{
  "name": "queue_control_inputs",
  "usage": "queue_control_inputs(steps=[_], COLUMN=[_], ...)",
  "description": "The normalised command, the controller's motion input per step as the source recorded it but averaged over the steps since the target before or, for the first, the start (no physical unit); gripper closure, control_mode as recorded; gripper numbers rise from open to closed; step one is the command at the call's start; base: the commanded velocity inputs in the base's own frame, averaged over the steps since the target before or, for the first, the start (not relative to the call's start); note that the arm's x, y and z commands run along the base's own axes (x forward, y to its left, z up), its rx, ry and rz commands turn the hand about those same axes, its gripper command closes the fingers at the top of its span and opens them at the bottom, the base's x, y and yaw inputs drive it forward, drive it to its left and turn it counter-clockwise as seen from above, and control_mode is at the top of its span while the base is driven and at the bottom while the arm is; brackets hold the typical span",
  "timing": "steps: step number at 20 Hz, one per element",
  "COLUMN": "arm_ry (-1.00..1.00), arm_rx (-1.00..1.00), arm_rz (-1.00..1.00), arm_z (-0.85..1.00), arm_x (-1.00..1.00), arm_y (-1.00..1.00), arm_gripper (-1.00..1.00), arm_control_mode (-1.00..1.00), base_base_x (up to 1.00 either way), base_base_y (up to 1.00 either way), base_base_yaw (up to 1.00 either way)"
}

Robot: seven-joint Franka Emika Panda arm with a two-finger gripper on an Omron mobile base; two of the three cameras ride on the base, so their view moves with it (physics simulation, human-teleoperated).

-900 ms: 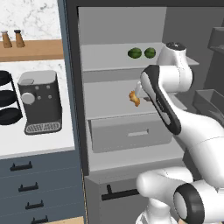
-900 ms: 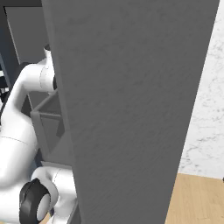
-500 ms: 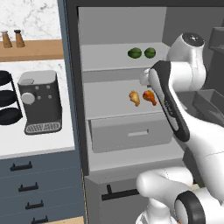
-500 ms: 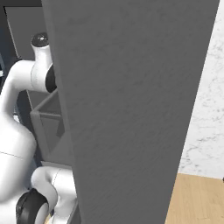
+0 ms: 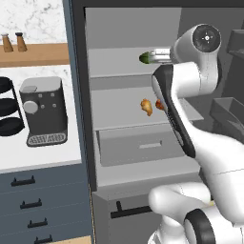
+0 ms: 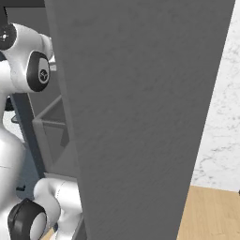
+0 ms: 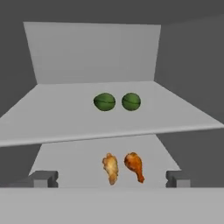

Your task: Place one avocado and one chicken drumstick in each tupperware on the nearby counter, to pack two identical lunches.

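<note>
In the hand view, two green avocados [image 7: 104,102] [image 7: 131,101] lie side by side on the upper shelf [image 7: 52,122] of an open fridge. Below them, on the lower shelf, are a pale chicken drumstick [image 7: 110,168] and a darker orange drumstick [image 7: 134,166]. My gripper [image 7: 111,179] is open and holds nothing, back from the shelves and facing them. The left base view shows one avocado [image 5: 145,58] beside my arm and both drumsticks [image 5: 147,106]. The white counter [image 5: 43,155] lies left of the fridge. The tupperware is out of view.
A coffee machine [image 5: 43,109] and a black tiered stand [image 5: 7,107] sit on the counter, with shakers [image 5: 13,43] on a wooden shelf above. A grey fridge drawer [image 5: 138,147] sits under the drumsticks. The open fridge door [image 6: 140,117] stands close on the right.
The gripper's jaws have spread wide. The arm has risen and drawn back from the lower shelf, so both drumsticks show now where one was covered.
</note>
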Motion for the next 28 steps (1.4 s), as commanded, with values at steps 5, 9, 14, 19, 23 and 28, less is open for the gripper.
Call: queue_control_inputs(steps=[5, 9, 14, 19, 23, 28], arm_ry=[-0.01, 0.27, 0.27, 0.00, 0.00, 0.00], arm_rx=[-0.04, 0.00, 0.00, 0.00, 0.00, 0.00], arm_rz=[-0.04, 0.00, 0.01, 0.01, 0.00, 0.00], arm_z=[0.01, 0.00, 0.00, -0.08, -0.30, -0.30], arm_x=[0.54, 0.88, 0.99, 0.65, 0.41, 0.28], arm_y=[0.04, -0.10, -0.22, -0.04, 0.00, 0.00], arm_gripper=[-1.00, -1.00, -1.00, -1.00, -1.00, -1.00], arm_control_mode=[-1.00, -1.00, -1.00, -1.00, -1.00, -1.00], base_base_x=[0.00, 0.00, 0.00, 0.00, 0.00, 0.00], base_base_y=[0.00, 0.00, 0.00, 0.00, 0.00, 0.00], base_base_yaw=[0.00, 0.00, 0.00, 0.00, 0.00, 0.00])
